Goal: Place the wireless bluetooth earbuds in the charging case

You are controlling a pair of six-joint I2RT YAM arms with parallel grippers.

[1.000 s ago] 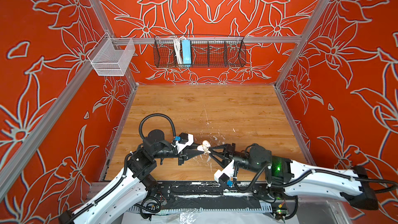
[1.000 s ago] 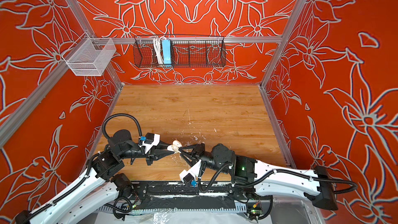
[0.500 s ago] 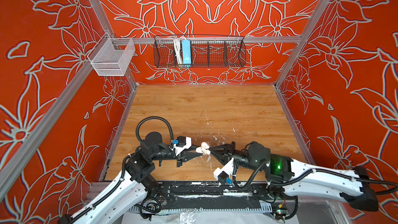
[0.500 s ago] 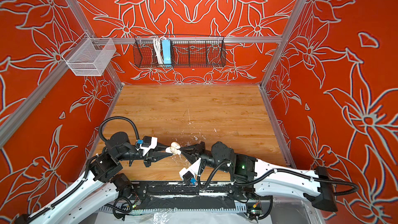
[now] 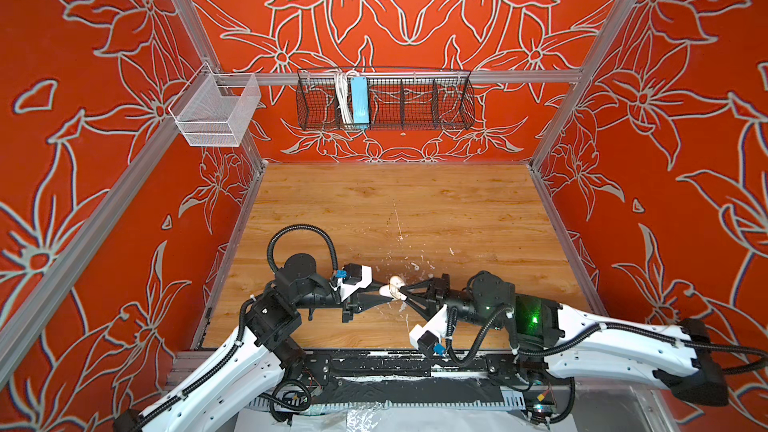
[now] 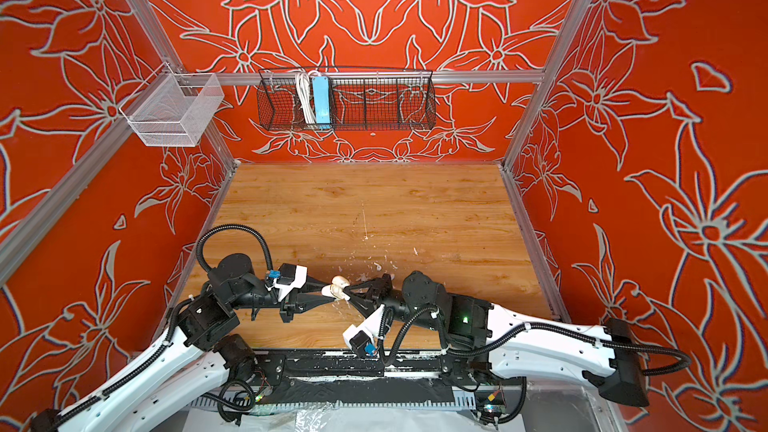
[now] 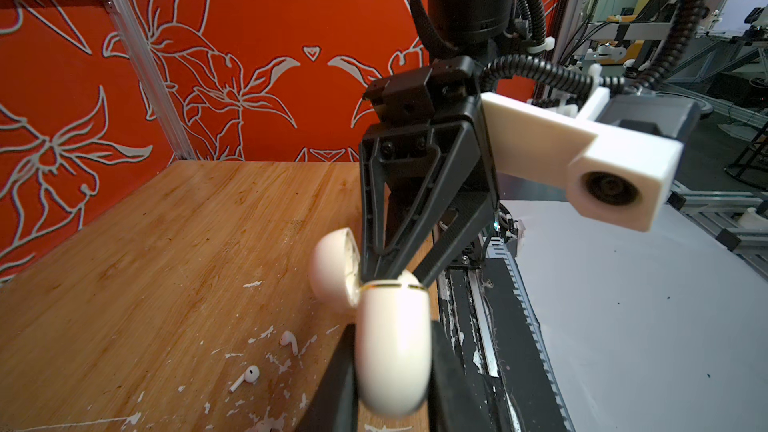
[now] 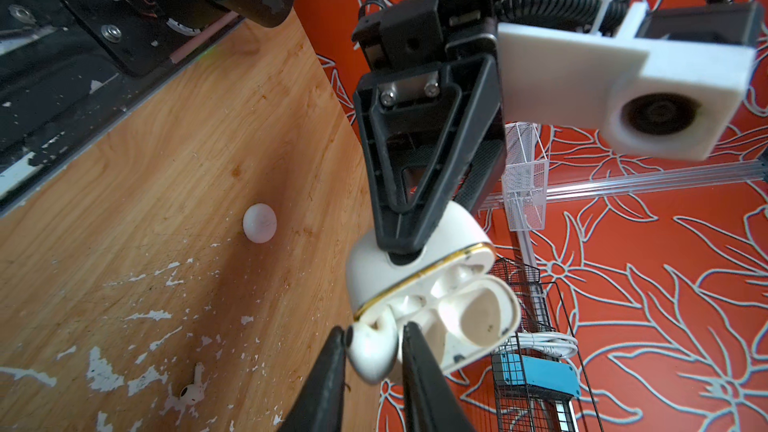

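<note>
Walls of red with pale flower outlines stood round a wood-grain bench [image 5: 395,201]. On the back wall hung a black wire basket [image 5: 419,101] holding a blue box [image 5: 359,99], and a white mesh basket [image 5: 212,116] hung above the bench's back left corner. The left arm [image 5: 232,367] and the right arm [image 5: 623,347] reached in over the front edge and met tip to tip above the middle of that edge, as both top views showed. The left gripper [image 7: 392,371] was closed on the body of the charging case [image 7: 392,338], one finger on each side. It held the case clear of the bench, mouth toward the right arm, with its lid [image 8: 478,313] swung fully open. The right gripper [image 8: 372,342] was nearly closed, its two fingers pinching an earbud [image 8: 370,357] whose rounded head sat at the rim of one socket of the case; how deep its stem reached could not be told. A white disc [image 8: 259,223] lay on the bench below the left gripper. A loose earbud [image 7: 250,376] lay among white paint flecks [image 7: 266,332] on the wood, just beyond the case toward the bench's rear edge, and the right wrist view also showed a loose earbud [image 8: 190,393] on the flecked wood
</note>
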